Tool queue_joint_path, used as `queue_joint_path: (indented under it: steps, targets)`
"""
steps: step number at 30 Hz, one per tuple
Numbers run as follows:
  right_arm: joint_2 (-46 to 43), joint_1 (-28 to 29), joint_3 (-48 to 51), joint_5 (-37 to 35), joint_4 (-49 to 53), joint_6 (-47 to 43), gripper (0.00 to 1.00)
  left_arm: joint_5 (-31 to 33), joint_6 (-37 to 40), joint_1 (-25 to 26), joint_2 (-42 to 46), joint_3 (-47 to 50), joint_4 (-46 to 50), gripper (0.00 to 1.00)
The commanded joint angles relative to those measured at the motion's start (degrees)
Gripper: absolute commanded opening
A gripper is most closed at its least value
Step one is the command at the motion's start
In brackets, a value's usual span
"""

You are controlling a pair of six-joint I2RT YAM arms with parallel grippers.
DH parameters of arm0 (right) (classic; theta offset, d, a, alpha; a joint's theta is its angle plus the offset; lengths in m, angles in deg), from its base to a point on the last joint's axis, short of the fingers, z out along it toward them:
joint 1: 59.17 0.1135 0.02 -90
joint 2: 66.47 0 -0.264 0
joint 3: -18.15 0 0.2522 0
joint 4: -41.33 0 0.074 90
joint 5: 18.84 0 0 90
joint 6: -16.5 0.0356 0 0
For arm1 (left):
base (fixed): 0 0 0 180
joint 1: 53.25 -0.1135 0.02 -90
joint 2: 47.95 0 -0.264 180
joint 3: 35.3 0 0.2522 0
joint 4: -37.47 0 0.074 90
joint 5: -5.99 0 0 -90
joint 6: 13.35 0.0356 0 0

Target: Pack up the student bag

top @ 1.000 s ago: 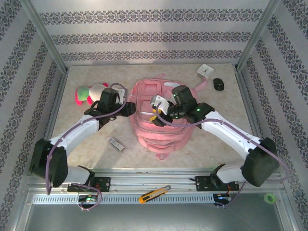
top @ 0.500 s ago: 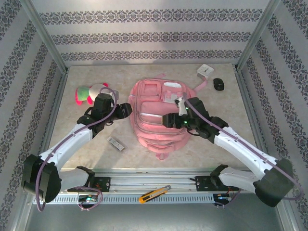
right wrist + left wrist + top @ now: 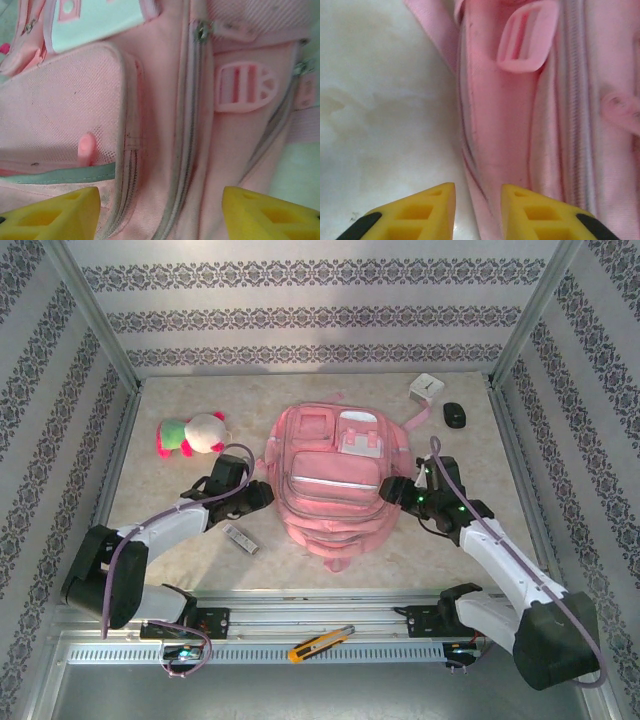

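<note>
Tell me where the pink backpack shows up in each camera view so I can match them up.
Top external: the student bag lies mid-table, between the left gripper and the right gripper.
Left wrist: its side edge takes the right half of the frame, with the table on the left.
Right wrist: it spreads from the left edge, with table at lower right.
Shared landmark: beige table meeting the bag's edge.

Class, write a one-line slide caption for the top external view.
Two arms flank the pink student bag, left gripper and right gripper at its sides, plush toy lying far left.
</note>
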Motion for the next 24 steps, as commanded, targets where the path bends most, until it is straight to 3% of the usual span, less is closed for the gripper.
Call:
queue_joint_path:
  steps: [1,7,17,22,24]
  targets:
    - [3.40,1.57,1.22,5.59,-8.82,1.74,0.63,-1.10,-1.96,1.14,0.52,1.04,-5.69,0.26]
    - [9.22,5.88,0.13,4.74,-13.77,0.31,0.61,-0.57,-4.96,2.19,1.74,2.64,-8.37,0.22]
    - [20.73,6.59,-8.96,8.10,-17.34,-5.33,0.60,5.86,-6.40,10.26,-1.52,3.84,-14.01,0.19]
    - [24.95,7.79,-11.35,8.65,-20.62,-6.94,0.62,7.72,-6.60,13.16,-1.50,4.54,-14.15,0.19]
    - [24.24,8.84,-11.79,7.70,-20.20,-7.37,0.63,8.78,-6.63,13.17,1.06,5.54,-12.84,0.24]
